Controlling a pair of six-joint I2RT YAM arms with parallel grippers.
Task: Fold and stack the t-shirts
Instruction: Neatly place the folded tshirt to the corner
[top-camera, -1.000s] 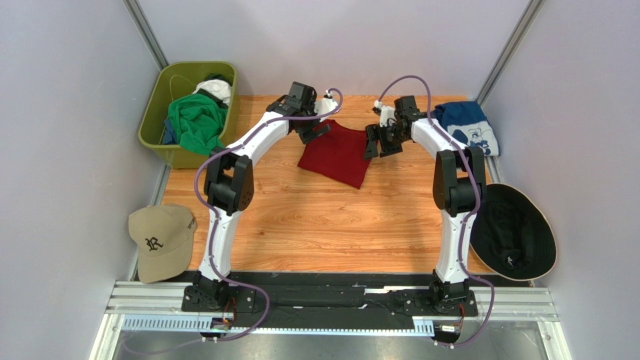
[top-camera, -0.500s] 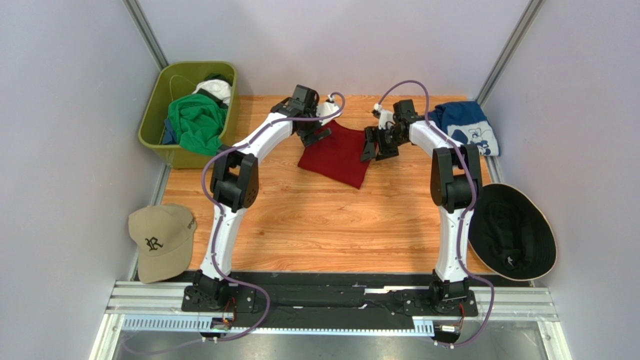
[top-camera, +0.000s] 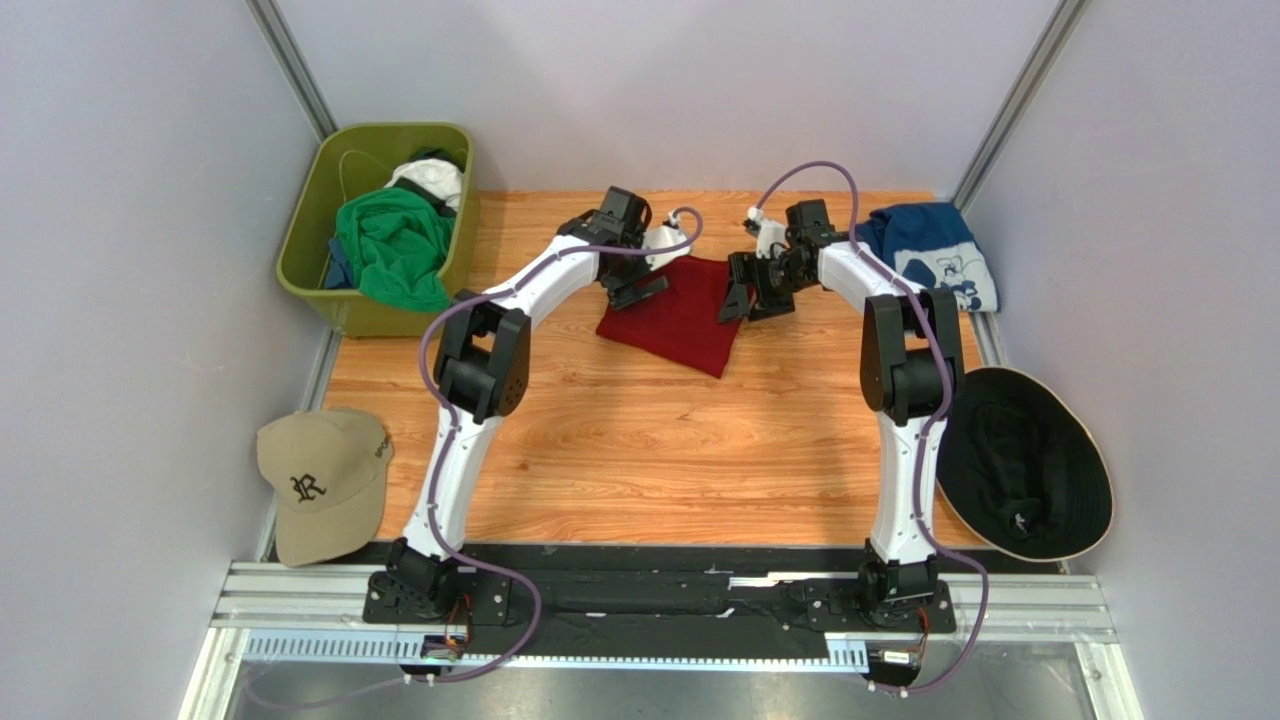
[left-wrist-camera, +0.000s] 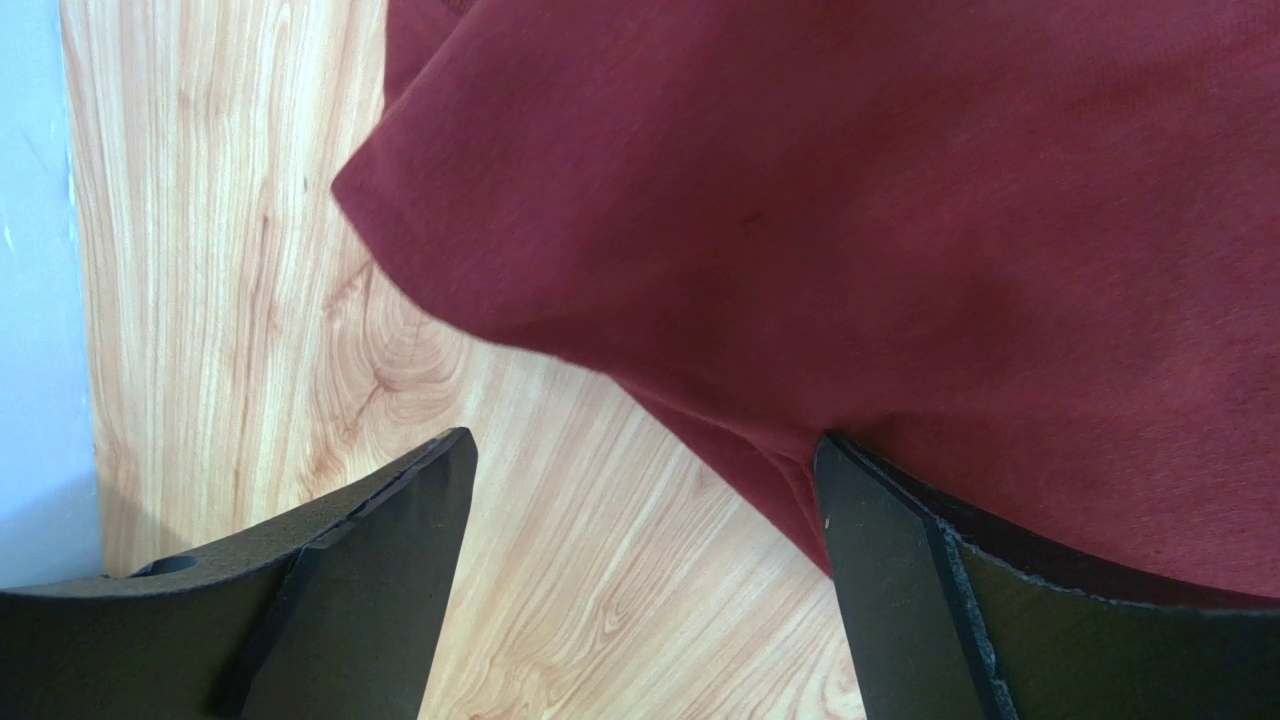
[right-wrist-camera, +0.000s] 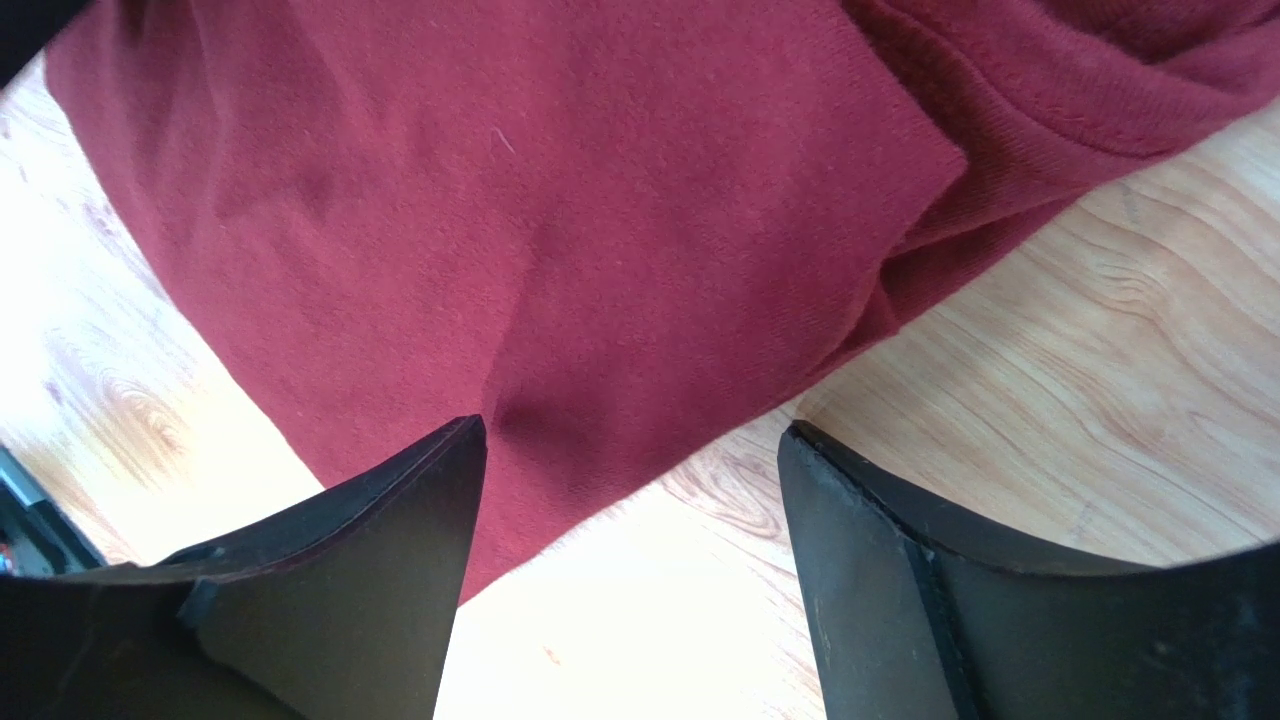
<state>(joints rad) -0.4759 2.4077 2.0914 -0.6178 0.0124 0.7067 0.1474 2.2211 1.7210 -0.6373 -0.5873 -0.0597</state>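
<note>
the dark red t-shirt (top-camera: 679, 312) lies on the desk (top-camera: 631, 435) near its far edge, between the two arms; it looks folded down to a compact, slightly skewed panel, with layered edges showing in both wrist views; the fold seems nearly done but not tidy, since one corner bulges up and a thick seam rolls out at the side.

the left tool (top-camera: 639, 285) hangs low over the shirt's left edge with its fingers well apart and nothing between them but cloth edge and bare wood; one finger sits at the hem, and i cannot tell whether it is touching; the right tool (top-camera: 739, 293) stands at the shirt's right edge, also spread and holding nothing, one finger over cloth and the other over the desk.

the navy-blue t-shirt (top-camera: 932, 255) with its white print rests at the far right corner, well apart from the red one; it looks bundled rather than neatly squared, though that is hard to judge from above; the bright green t-shirt (top-camera: 394, 248) is crumpled in the green bin (top-camera: 305, 225) at the far left, along with other cloth.

so, by my reading, one shirt is close to folded, one is set aside, one is untouched, and no stack exists yet; the tan cap (top-camera: 319, 483) and black hat (top-camera: 1029, 465) lie off to the sides, no part of this.
</note>
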